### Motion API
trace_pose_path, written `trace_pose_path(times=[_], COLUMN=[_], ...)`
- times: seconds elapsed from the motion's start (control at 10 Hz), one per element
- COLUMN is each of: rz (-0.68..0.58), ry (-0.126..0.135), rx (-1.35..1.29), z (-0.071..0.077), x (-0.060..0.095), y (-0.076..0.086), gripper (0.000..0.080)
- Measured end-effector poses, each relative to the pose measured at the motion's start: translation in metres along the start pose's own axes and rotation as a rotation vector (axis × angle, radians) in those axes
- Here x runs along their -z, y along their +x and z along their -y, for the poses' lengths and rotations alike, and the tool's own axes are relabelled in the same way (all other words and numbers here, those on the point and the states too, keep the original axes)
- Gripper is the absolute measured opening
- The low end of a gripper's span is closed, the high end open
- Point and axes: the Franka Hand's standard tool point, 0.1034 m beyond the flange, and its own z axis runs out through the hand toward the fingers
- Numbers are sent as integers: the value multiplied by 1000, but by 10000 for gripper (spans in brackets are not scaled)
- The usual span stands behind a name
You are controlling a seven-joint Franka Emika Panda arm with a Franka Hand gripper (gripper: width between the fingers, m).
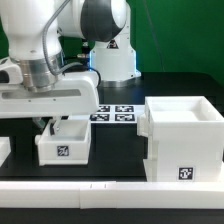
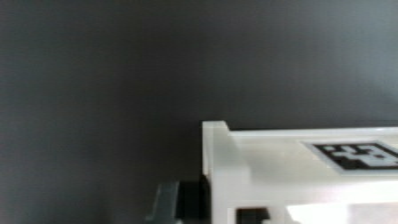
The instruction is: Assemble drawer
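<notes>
- I see the arm point(image 1: 50, 55) folded low by the front edge of the counter point(image 1: 115, 150), wrist down
- Gripper point(image 1: 50, 124) straddles a wall of the small tray point(image 1: 62, 148); I cannot tell if it's clamped

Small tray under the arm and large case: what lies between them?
Exterior view: bare table between tray and case; marker board lies behind the gap.

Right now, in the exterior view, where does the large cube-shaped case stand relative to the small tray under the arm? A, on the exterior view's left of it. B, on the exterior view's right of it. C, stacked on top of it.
B: the large case stands on the exterior view's right of the small tray, with a clear gap between them.
</notes>
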Motion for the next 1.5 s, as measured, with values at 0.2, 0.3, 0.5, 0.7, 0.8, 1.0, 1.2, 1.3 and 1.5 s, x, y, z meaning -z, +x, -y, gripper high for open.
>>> trace_pose_path(times=[0.2,0.3,0.5,0.7,0.8,1.0,1.2,1.3,1.5], rz=[-19,-19,-18,-28,-50,-50,-47,-62,-52], ry=[2,1,1,-3,-12,-24,-54,-59,-69], rx=[-64,-61,-59,31,102,398,593,617,758], z=[-1,-1,-1,-6,-6,1,30,30,26], x=[3,3,2,8,23,46,50,48,47], y=[19,19,18,20,25,34,28,19,20], gripper=[31,107,290,491,602,639,648,648,649])
